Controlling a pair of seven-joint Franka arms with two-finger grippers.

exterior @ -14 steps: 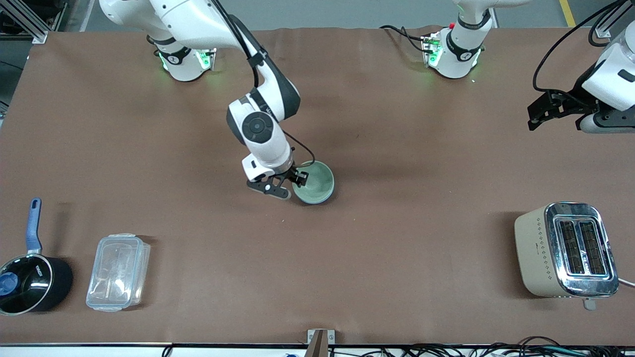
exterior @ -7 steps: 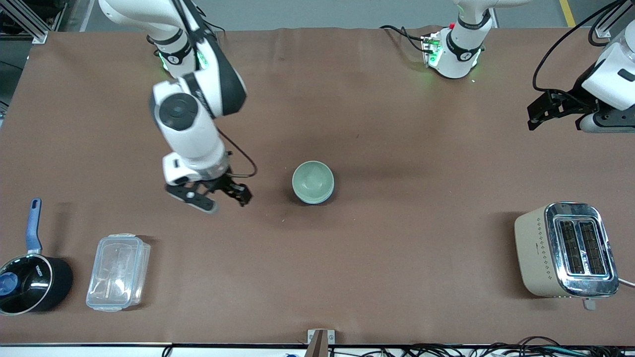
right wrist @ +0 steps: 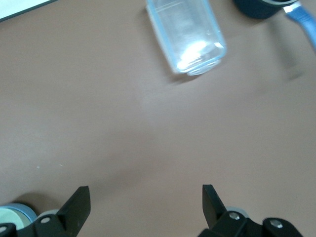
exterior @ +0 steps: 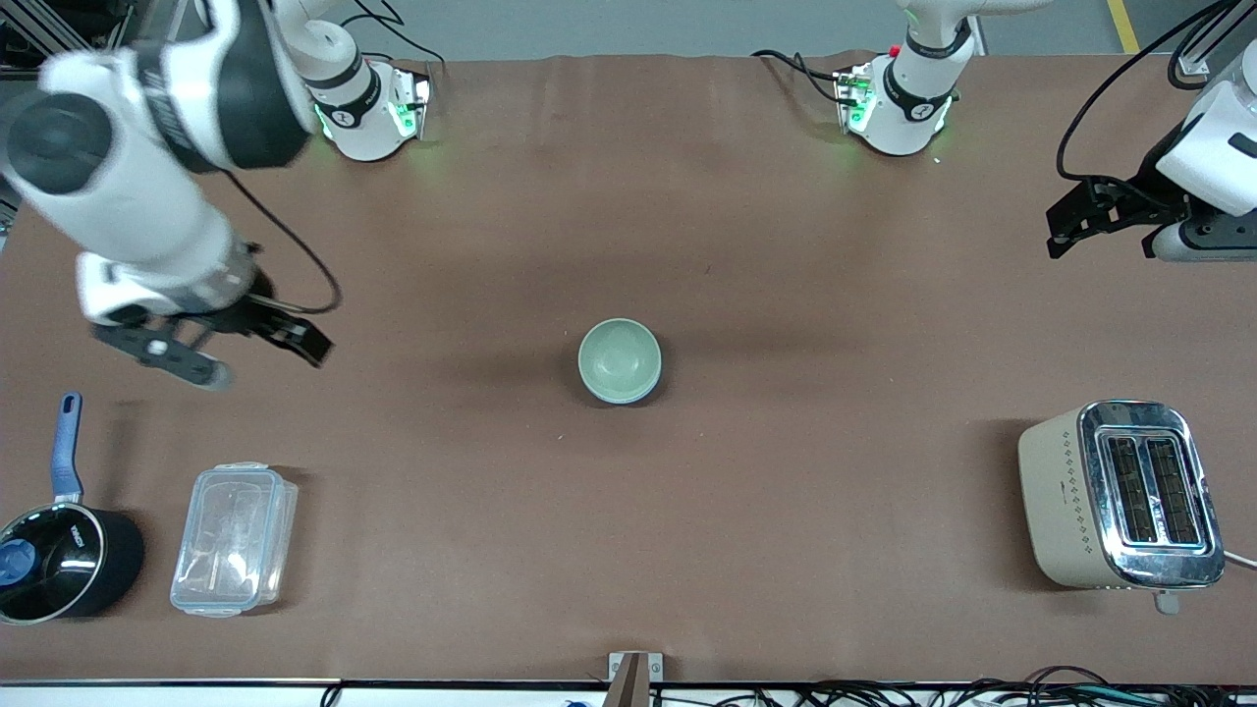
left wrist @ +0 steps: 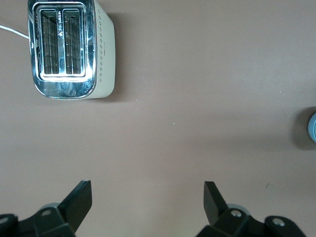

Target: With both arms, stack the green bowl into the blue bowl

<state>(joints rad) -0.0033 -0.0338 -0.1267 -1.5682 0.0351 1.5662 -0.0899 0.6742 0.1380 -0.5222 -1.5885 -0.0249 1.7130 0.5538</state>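
The green bowl (exterior: 620,360) stands upright in the middle of the table. In the right wrist view its pale inside (right wrist: 10,216) shows with the blue bowl's rim (right wrist: 29,212) around it, so it sits inside the blue bowl. The blue bowl's edge also shows in the left wrist view (left wrist: 313,126). My right gripper (exterior: 263,361) is open and empty, up in the air over the right arm's end of the table; it also shows in its own wrist view (right wrist: 145,197). My left gripper (exterior: 1059,228) is open and empty and waits over the left arm's end; it also shows in its own wrist view (left wrist: 148,195).
A cream and chrome toaster (exterior: 1120,496) stands near the front camera at the left arm's end. A clear plastic container (exterior: 234,538) and a black saucepan with a blue handle (exterior: 59,560) stand near the front camera at the right arm's end.
My right gripper let go of the green bowl's rim and swung away toward the right arm's end of the table. The bowls and the left arm stayed put.
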